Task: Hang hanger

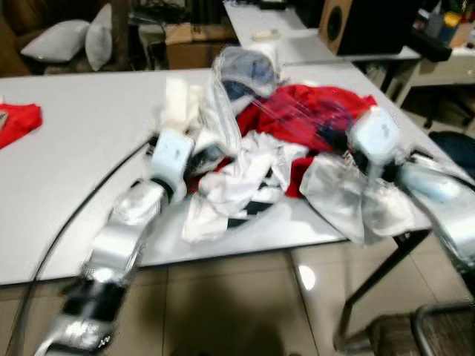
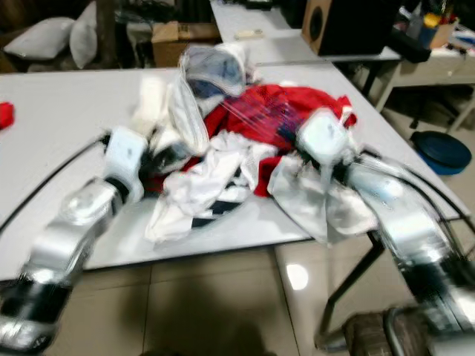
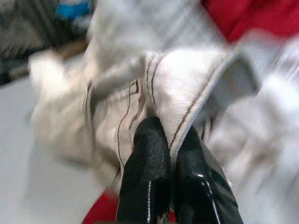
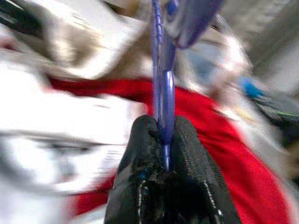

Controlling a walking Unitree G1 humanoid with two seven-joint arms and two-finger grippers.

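A heap of clothes lies on the white table (image 1: pixel 74 163): a red garment (image 1: pixel 312 104), white garments (image 1: pixel 245 174) and other pale garments (image 1: pixel 356 200). My left gripper (image 3: pixel 170 140) is shut on a fold of a white garment (image 3: pixel 140 84) with dark stitching, at the heap's left side (image 1: pixel 208 157). My right gripper (image 4: pixel 161 128) is shut on a thin blue hanger (image 4: pixel 161 70) that rises from between its fingers above the red cloth. In the eye views this gripper sits at the heap's right side (image 2: pixel 300 152). All views are blurred.
A black cable (image 1: pixel 74 215) runs across the table to my left arm. A red cloth (image 1: pixel 15 122) lies at the far left. Behind stand a second table with a speaker (image 1: pixel 364 26), a cardboard box (image 1: pixel 189 44) and pillows (image 1: pixel 59 41). A chair (image 1: pixel 438 326) is at lower right.
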